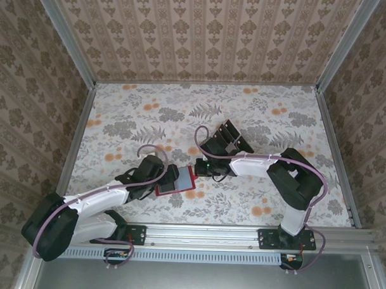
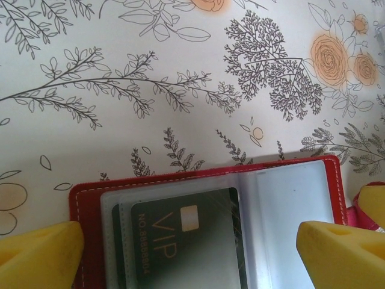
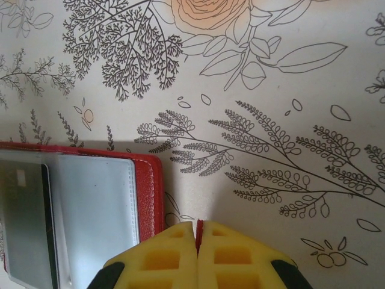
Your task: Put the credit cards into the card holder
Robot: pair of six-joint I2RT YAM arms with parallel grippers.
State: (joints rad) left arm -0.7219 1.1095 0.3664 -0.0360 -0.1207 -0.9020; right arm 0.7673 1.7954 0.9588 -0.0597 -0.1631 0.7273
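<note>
wallet (image 2: 84, 211) open flat, long axis across wide-open left gripper (image 2: 189, 247); card (image 2: 174, 232) inside lengthwise toward it; right gripper (image 3: 198, 232) pinching wallet tab.

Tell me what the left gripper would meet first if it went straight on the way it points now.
Most likely the open card holder: the left gripper straddles it, jaws wide, with its clear sleeve and a dark VIP card dead ahead, the table underneath. Depth is hard to judge.
</note>
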